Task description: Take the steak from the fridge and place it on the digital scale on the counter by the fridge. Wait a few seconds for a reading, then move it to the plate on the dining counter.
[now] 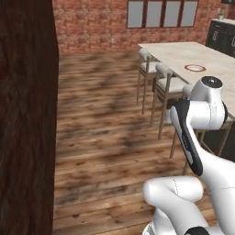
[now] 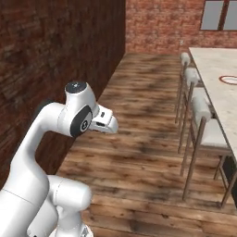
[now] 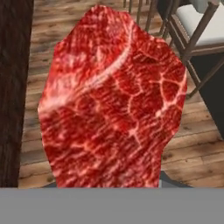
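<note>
The steak, a marbled red slab of raw meat, hangs close in front of the hand camera above the wooden floor. My gripper is shut on it, with the fingertips hidden behind the meat. The arm is folded up over the base. The plate, white with a red-brown rim, lies on the dining counter, ahead and to the right, well beyond the gripper. The fridge, the digital scale and the counter by the fridge are out of view.
White-cushioned wooden stools line the near side of the island. A dark wall runs close along the left. Open plank floor lies between them, with a brick wall and windows at the back.
</note>
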Available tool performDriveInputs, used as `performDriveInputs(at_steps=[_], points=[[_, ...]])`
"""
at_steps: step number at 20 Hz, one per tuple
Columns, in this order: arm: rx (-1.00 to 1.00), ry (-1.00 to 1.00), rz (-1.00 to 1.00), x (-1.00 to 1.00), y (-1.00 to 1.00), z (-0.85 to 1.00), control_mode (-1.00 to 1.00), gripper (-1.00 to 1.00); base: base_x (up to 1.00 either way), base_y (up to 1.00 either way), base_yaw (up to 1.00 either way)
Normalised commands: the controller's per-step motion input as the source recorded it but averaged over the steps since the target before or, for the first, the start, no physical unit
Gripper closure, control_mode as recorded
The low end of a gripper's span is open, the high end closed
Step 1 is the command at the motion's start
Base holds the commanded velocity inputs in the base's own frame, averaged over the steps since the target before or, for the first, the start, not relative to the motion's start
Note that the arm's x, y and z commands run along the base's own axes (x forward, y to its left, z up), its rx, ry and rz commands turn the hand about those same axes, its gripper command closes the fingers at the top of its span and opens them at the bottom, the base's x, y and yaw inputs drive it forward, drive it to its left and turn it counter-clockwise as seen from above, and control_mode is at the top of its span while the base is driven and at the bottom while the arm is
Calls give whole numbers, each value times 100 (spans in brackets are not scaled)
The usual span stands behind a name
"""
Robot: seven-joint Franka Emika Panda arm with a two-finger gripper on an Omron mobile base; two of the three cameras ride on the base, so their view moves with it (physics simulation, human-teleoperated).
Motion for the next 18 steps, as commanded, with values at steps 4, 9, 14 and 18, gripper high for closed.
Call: performDriveInputs(at_steps=[4,9,14,18], points=[[0,0,0,0,0,0,100,100,100,98,-48],[0,0,0,0,0,0,100,100,100,98,-49],[0,0,0,0,0,0,100,100,100,94,-49],[0,0,0,0,0,0,100,100,100,85,-49]])
